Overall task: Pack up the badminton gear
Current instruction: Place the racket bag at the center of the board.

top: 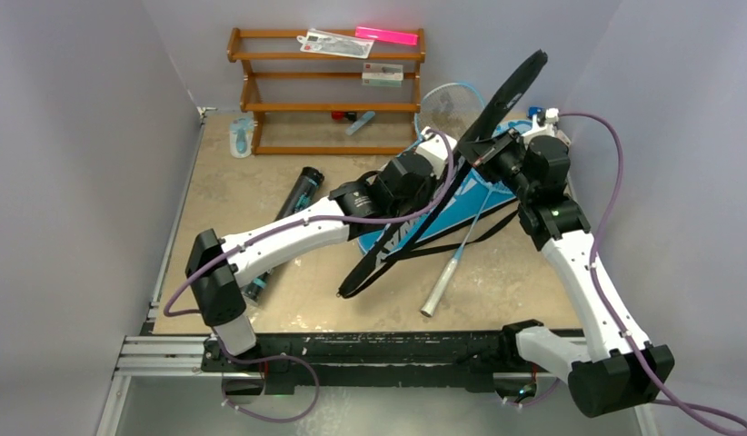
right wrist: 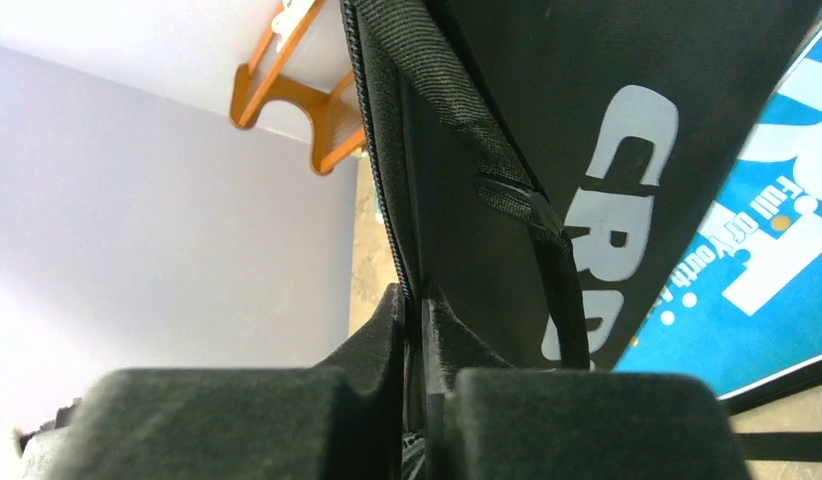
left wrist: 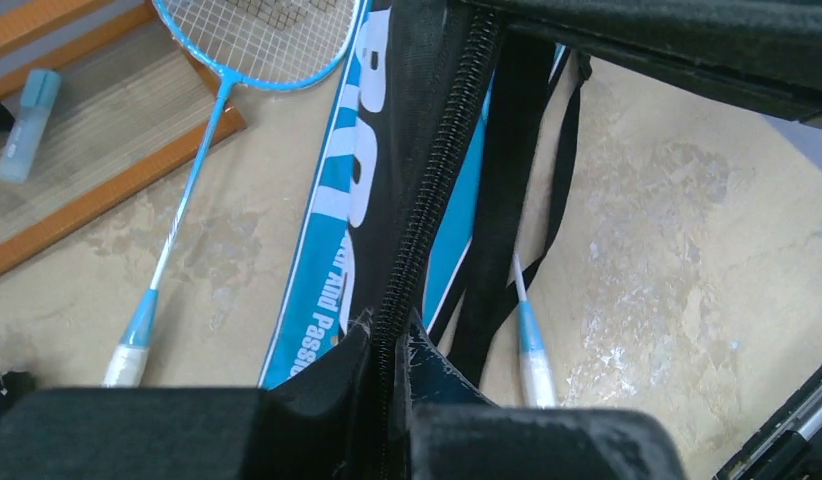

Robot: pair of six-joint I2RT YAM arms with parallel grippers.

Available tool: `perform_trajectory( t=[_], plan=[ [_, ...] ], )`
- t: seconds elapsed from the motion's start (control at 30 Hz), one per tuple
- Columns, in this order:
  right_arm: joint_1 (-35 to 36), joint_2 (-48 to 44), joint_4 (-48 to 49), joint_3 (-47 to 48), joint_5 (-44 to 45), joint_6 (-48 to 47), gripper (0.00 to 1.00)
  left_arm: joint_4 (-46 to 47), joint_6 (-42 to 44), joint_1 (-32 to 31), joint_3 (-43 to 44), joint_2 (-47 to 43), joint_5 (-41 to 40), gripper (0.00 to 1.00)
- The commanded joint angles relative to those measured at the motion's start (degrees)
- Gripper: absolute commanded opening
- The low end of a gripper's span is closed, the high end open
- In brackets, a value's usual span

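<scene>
Black cover (top: 508, 89) in left gripper (left wrist: 392, 338)

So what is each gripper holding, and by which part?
Both hold the black cover. The left gripper pinches its zipper edge; the right gripper pinches its edge too.

The raised black cover (top: 511, 91) and wooden rack (top: 297, 107) block the back; bare table (top: 306, 304) lies in front.
</scene>
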Motion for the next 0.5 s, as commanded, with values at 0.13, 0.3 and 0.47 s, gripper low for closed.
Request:
perform_trajectory(
  t=[0.13,0.3,0.47],
  plan=[
    [0.3,-3.6,1.4,3.3,3.2,-2.4,0.48,-7.9,0.9,3.3,12.6,0.1,-6.8,0.0],
    [0.2,-6.4,-1.0,3.8,6.5,-5.3,0.53,-14.4,-0.3,11.1,10.9,-7.5,-5.7,0.0],
    [0.2,-8.7,-1.3,2.1,9.9,-7.4,0.55,-20.2,3.7,15.7,12.4,-12.6,-11.3,0.0]
  ],
)
